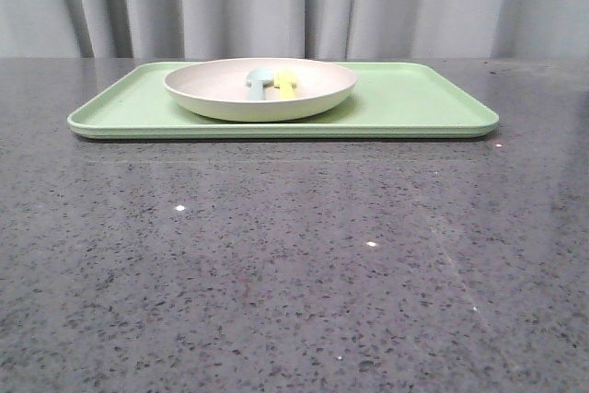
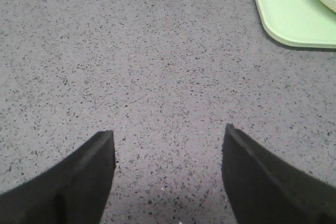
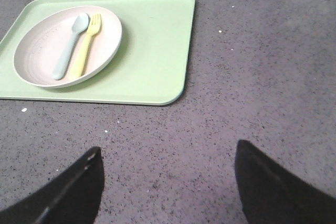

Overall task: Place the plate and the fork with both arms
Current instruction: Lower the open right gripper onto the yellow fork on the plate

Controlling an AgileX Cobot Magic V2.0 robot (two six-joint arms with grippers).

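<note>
Yet untouched: plate (image 3: 67, 45) with yellow fork (image 3: 86, 46) and blue spoon (image 3: 69, 44), ahead of both.
Left gripper (image 2: 168, 174) and right gripper (image 3: 168, 182) spread wide, empty; best taken separately, plate by rim.

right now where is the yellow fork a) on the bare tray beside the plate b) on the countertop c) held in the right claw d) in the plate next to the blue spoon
d, the right wrist view shows the yellow fork lying inside the cream plate beside the pale blue spoon, with the plate sitting on the green tray.
</note>
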